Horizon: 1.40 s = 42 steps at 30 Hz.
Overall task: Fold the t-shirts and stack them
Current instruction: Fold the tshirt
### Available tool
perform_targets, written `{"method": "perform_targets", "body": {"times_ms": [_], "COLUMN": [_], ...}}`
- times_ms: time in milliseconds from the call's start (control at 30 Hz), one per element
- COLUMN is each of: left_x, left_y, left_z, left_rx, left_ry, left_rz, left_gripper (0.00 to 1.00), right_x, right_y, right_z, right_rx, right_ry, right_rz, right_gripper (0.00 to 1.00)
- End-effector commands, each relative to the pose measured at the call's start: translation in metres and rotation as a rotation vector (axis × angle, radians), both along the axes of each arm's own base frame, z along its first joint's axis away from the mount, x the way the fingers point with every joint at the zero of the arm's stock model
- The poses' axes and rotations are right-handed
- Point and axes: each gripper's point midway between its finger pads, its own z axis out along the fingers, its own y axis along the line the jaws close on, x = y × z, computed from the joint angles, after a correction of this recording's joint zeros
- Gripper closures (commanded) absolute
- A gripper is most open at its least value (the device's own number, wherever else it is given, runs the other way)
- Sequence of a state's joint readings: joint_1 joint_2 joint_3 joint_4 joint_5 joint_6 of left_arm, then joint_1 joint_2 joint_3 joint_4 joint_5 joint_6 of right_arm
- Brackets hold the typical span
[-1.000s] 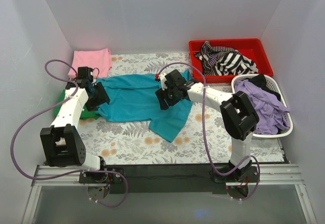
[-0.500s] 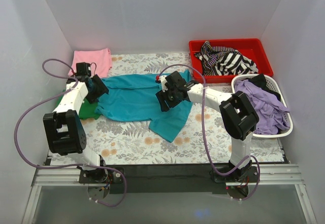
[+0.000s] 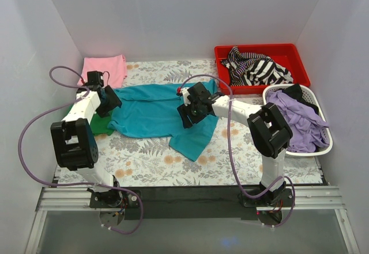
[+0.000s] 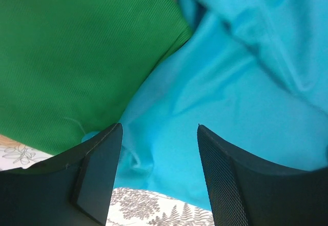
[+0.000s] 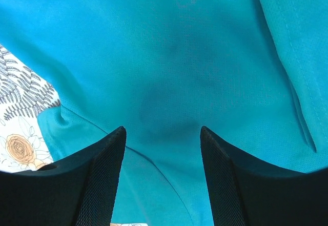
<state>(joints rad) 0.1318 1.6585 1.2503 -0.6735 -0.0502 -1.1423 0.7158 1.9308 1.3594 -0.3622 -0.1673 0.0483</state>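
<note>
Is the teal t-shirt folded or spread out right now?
Spread out, not folded. The teal t-shirt lies rumpled and wide across the table, a loose flap trailing toward the near edge.

teal t-shirt (image 3: 151, 113) (floral tablecloth (image 3: 144, 163))

A white booth around a flower-printed table.
Plain white panels form the far wall (image 3: 173, 18), the left wall (image 3: 29, 64) and the right wall (image 3: 346, 46), all lit evenly and softly. The table (image 3: 150, 162) has a pale cover printed with grey ferns and orange blooms. Along its near edge run a black strip (image 3: 190, 199) and an aluminium rail (image 3: 311, 192), with a grey surface (image 3: 202, 234) nearer still. At the far right sit a red tray (image 3: 256, 48) and, nearer, a white basket (image 3: 316, 152).
</note>
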Motion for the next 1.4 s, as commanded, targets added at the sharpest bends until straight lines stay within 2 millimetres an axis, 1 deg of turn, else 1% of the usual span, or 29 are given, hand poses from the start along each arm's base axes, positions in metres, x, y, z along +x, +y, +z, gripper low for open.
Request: {"method": "perform_targets", "body": {"times_ms": [0, 33, 133, 200, 233, 300, 433, 500, 533, 567, 600, 633, 700, 733, 767, 800, 833, 867, 967, 1000, 1033, 1067, 1100, 1167, 1200, 1267, 1300, 1333, 1367], "left_x": [-0.020, -0.025, -0.031, -0.033, -0.034, -0.033, -0.023, -0.020, -0.020, -0.019, -0.017, -0.017, -0.013, -0.010, -0.009, -0.007, -0.004, -0.003, 0.002, 0.003, 0.006, 0.007, 0.007, 0.008, 0.008, 0.008, 0.009, 0.009, 0.009], "left_y": [0.004, 0.000, -0.003, -0.003, -0.003, -0.005, -0.006, -0.007, -0.007, -0.007, -0.007, -0.007, -0.006, -0.012, -0.012, -0.012, -0.012, -0.013, -0.014, -0.014, -0.015, -0.015, -0.014, -0.013, -0.012, -0.013, -0.014, -0.015, -0.015], "left_z": [-0.016, -0.028, -0.045, -0.052, -0.054, -0.051, -0.039, -0.036, -0.035, -0.034, -0.030, -0.028, -0.025, -0.021, -0.019, -0.016, -0.013, -0.010, 0.000, 0.003, 0.007, 0.009, 0.010, 0.014, 0.014, 0.017, 0.018, 0.017, 0.017], "left_rx": [0.018, -0.002, -0.017, -0.018, -0.019, -0.026, -0.029, -0.036, -0.034, -0.032, -0.031, -0.030, -0.024, -0.050, -0.050, -0.050, -0.052, -0.053, -0.055, -0.053, -0.054, -0.053, -0.051, -0.044, -0.040, -0.040, -0.044, -0.051, -0.051], "left_ry": [0.059, 0.085, 0.111, 0.128, 0.136, 0.113, 0.068, 0.067, 0.066, 0.063, 0.054, 0.051, 0.041, 0.031, 0.029, 0.021, 0.018, 0.013, -0.014, -0.016, -0.027, -0.027, -0.027, -0.032, -0.028, -0.037, -0.044, -0.043, -0.043], "left_rz": [-0.005, -0.013, -0.018, -0.018, -0.016, -0.019, -0.034, -0.041, -0.049, -0.052, -0.052, -0.053, -0.061, -0.080, -0.086, -0.091, -0.094, -0.099, -0.118, -0.122, -0.130, -0.134, -0.137, -0.141, -0.138, -0.139, -0.143, -0.147, -0.147], "left_gripper": [0.41, 0.41, 0.41, 0.41, 0.41, 0.41, 0.41, 0.41, 0.41, 0.41, 0.41, 0.41, 0.41, 0.41, 0.41, 0.41, 0.41, 0.41, 0.41, 0.41, 0.41, 0.41, 0.41, 0.41, 0.41, 0.41, 0.41, 0.41, 0.41], "right_x": [0.001, 0.004, 0.017, 0.026, 0.030, 0.037, 0.043, 0.045, 0.043, 0.040, 0.036, 0.025, 0.009, 0.003, -0.017, -0.024, -0.029, -0.043, -0.053, -0.065, -0.070, -0.076, -0.090, -0.109, -0.125, -0.143, -0.152, -0.169, -0.178], "right_y": [0.005, 0.003, -0.007, -0.009, -0.011, -0.008, -0.008, -0.019, -0.035, -0.045, -0.055, -0.070, -0.084, -0.089, -0.104, -0.109, -0.114, -0.126, -0.136, -0.142, -0.141, -0.143, -0.146, -0.152, -0.162, -0.167, -0.164, -0.165, -0.166], "right_z": [-0.003, -0.004, -0.007, -0.009, -0.016, -0.017, -0.045, -0.056, -0.063, -0.068, -0.072, -0.078, -0.085, -0.081, -0.092, -0.092, -0.085, -0.090, -0.076, -0.077, -0.069, -0.069, -0.067, -0.068, -0.071, -0.072, -0.068, -0.070, -0.069], "right_rx": [0.009, -0.007, -0.057, -0.073, -0.091, -0.085, -0.101, -0.159, -0.232, -0.266, -0.298, -0.338, -0.365, -0.365, -0.401, -0.404, -0.398, -0.425, -0.413, -0.424, -0.397, -0.398, -0.400, -0.419, -0.436, -0.429, -0.407, -0.402, -0.401], "right_ry": [-0.004, -0.013, -0.059, -0.082, -0.077, -0.093, -0.033, -0.010, 0.013, 0.020, 0.031, 0.045, 0.077, 0.080, 0.122, 0.131, 0.121, 0.141, 0.128, 0.155, 0.161, 0.175, 0.197, 0.221, 0.241, 0.290, 0.290, 0.338, 0.352], "right_rz": [0.007, -0.005, -0.061, -0.082, -0.089, -0.090, -0.090, -0.127, -0.166, -0.195, -0.216, -0.231, -0.261, -0.276, -0.290, -0.302, -0.316, -0.324, -0.362, -0.366, -0.372, -0.377, -0.377, -0.378, -0.381, -0.401, -0.382, -0.377, -0.378], "right_gripper": [0.34, 0.34, 0.34, 0.33, 0.33, 0.33, 0.33, 0.33, 0.33, 0.32, 0.32, 0.32, 0.31, 0.31, 0.32, 0.32, 0.32, 0.32, 0.31, 0.31, 0.31, 0.31, 0.31, 0.31, 0.31, 0.31, 0.31, 0.31, 0.32]}}
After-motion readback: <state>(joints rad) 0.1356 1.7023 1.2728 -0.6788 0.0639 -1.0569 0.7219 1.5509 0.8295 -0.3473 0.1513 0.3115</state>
